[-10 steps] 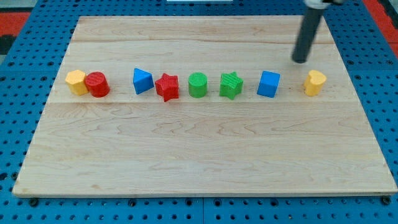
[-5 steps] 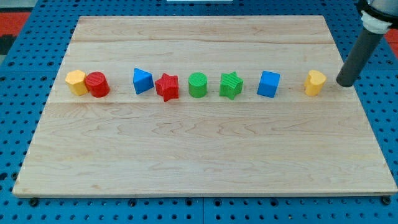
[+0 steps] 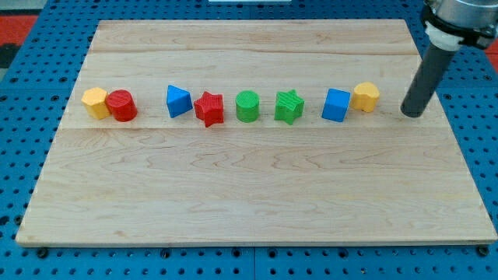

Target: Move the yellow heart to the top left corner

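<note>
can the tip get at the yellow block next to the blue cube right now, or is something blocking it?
Probably yes. My tip sits on the view's right of the yellow block, apart from it, with bare board between. The blue cube flanks it only on the view's left.

We are seeing row lying across board [image 3: 233,202], nearer far edge. Starting by left edge: yellow block [image 3: 95,102] touching red cylinder [image 3: 121,105], then blue triangle [image 3: 178,101], red star [image 3: 208,108], green cylinder [image 3: 247,106], green star [image 3: 289,106], blue cube [image 3: 336,105] touching yellow heart [image 3: 365,96]. My tip [image 3: 412,113] sitting right of heart, apart, near right edge.
</note>
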